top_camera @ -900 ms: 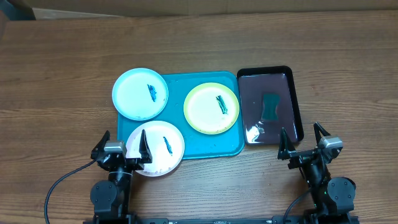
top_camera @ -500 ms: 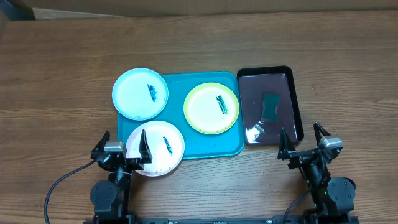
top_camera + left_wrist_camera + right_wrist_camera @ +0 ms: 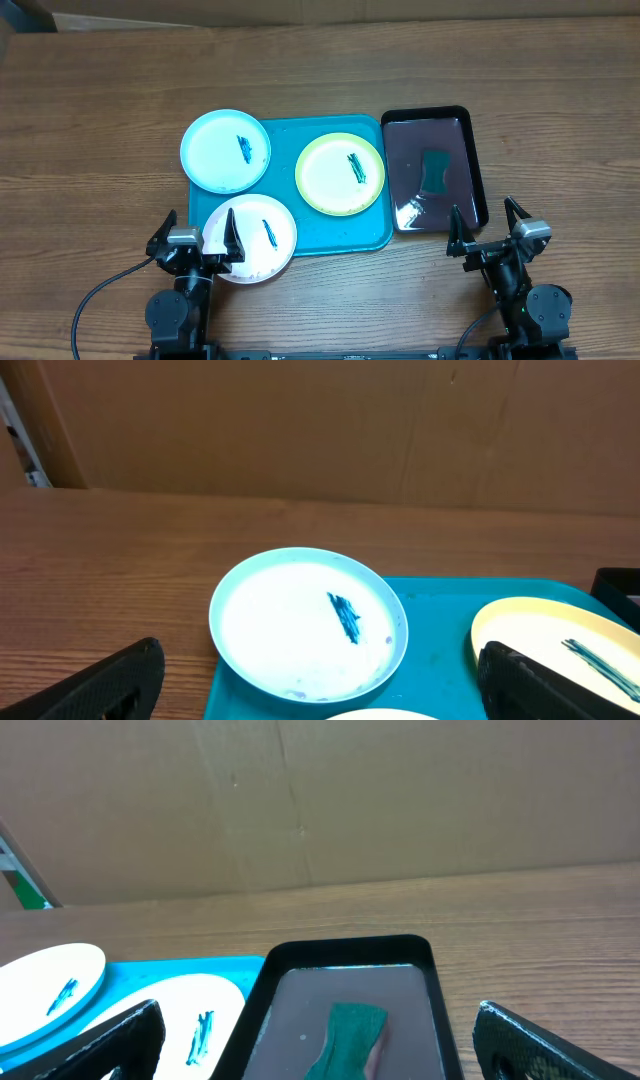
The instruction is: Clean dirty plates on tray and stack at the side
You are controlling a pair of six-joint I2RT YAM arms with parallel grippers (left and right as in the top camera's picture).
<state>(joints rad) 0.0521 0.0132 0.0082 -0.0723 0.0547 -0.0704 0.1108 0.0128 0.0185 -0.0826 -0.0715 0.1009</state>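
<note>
Nearest the bases, both arms sit folded low at the near edge of the table (image 3: 100, 120), wrists level and pointing toward the far side. The left gripper (image 3: 200, 222) has its fingers spread to full width with nothing between them; the right gripper (image 3: 482, 214) is likewise spread wide and empty. In the overhead view the left gripper's right finger overlaps the near-left rim of the white plate (image 3: 272, 252); contact cannot be confirmed. The right gripper stands at the near end of the black tray (image 3: 405, 150), its left finger over that tray's near rim.

White plate: lies partly on the near-left corner of the blue tray (image 3: 345, 228) and overhangs onto the table; one dark teal smear right of centre. Yellow-green plate (image 3: 325, 180): wholly on the blue tray, in its right half; smeared. Light blue plate (image 3: 215, 155): at the far-left corner, overhanging the tray's left and far edges; smeared. All three lie flat and side by side; the white and light blue rims come close, and whether they meet cannot be told.

Black tray: just right of the blue tray, long sides close together; glossy floor; a green sponge (image 3: 434, 170) lies flat near its middle.

Beyond the table's far edge, the wrist views show a brown cardboard wall (image 3: 300, 420).
</note>
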